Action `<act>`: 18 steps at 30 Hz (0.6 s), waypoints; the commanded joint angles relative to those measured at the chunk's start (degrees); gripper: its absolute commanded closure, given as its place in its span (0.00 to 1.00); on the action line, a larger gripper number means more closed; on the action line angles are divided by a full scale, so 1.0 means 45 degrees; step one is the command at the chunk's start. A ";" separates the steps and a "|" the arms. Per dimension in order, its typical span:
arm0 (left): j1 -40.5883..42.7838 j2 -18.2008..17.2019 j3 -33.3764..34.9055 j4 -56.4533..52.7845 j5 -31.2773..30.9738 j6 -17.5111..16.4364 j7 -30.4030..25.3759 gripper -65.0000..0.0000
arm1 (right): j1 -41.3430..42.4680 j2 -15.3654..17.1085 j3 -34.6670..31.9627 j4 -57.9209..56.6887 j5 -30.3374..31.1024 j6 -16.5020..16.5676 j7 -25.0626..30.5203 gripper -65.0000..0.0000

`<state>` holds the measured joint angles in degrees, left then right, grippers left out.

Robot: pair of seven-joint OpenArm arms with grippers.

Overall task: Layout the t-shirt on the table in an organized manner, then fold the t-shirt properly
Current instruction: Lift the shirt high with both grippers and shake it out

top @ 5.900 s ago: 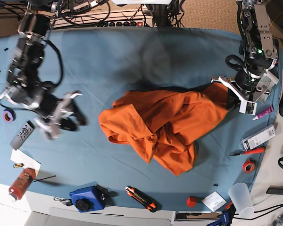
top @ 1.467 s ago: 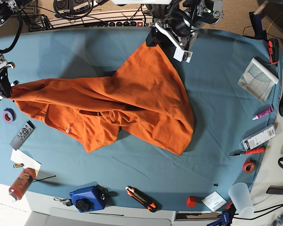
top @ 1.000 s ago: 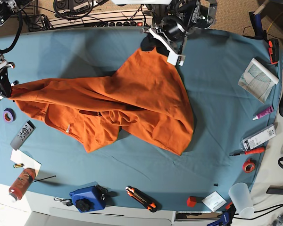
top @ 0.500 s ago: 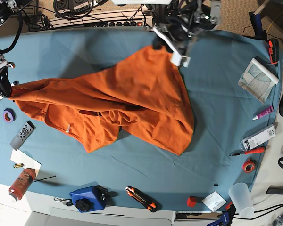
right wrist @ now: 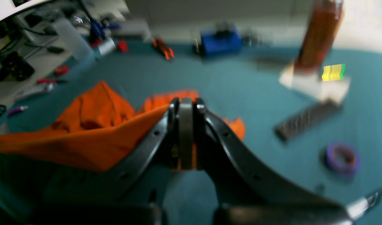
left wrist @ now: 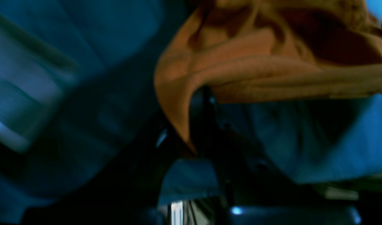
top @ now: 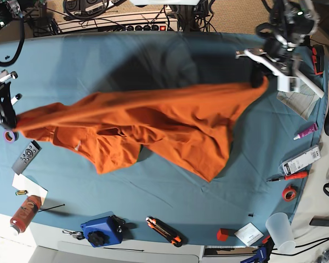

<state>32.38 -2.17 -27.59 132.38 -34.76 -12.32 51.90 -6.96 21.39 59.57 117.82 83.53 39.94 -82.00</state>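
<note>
- An orange t-shirt (top: 153, 123) is seen from above, stretched across a blue-teal surface (top: 153, 60) between two robot arms.
- At the far right, the left gripper (top: 261, 76) is seen at one corner of the cloth, its jaws pressed together on the fabric. Part of this arm is blurred.
- At the left edge, the right gripper (top: 11, 118) is seen with its jaws pinching the opposite corner. Only part of this arm is in the frame.
- The upper edge of the t-shirt is pulled into a nearly straight line between the two grips, and a dark shadow is cast on the surface beyond it. Below that line the cloth hangs in loose folds, and its lowest flap lies on the surface right of centre. Sleeves and collar cannot be told apart in the bunched middle.
- In the right wrist view, the closed jaws are seen clamped on a thin orange edge of the t-shirt (right wrist: 94, 137). Everything behind is blurred.
- The left wrist view is dark and heavily blurred. A fold of the t-shirt (left wrist: 241, 72) is seen draped over a black finger, but the jaw tips themselves are hidden.
- Small items are scattered round the rim: a purple tape roll (top: 10, 135) below the right gripper, a grey remote (top: 25, 156), a blue box (top: 101, 230) at the near edge, and a clear plastic cup (top: 279, 230) at the near right.
</note>
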 commanded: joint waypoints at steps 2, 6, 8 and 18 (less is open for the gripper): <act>0.0029 -0.0092 -0.0651 0.0583 -0.0709 -0.0379 -0.0296 1.00 | 0.0427 0.0287 0.0097 0.1054 0.0327 0.0013 0.0444 1.00; 0.0029 -0.0087 -0.1467 0.0583 -0.1258 -0.0865 -0.0296 1.00 | 0.0947 0.0010 0.0097 0.2875 0.0063 0.0013 0.0444 1.00; 0.0024 -0.0087 -0.1841 0.0583 -0.1316 -0.0860 -0.0296 1.00 | 0.0947 -0.0379 0.0097 0.3711 -0.0010 0.0013 0.0444 1.00; -0.1501 -0.0087 -0.5561 0.0583 -0.3395 -0.1870 -0.0389 1.00 | 0.1836 -0.3157 0.0097 0.3818 0.0327 0.0013 0.0444 1.00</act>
<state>25.54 -2.15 -52.58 133.99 -48.80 -20.29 52.12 0.60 6.28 59.79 134.37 83.90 40.12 -82.26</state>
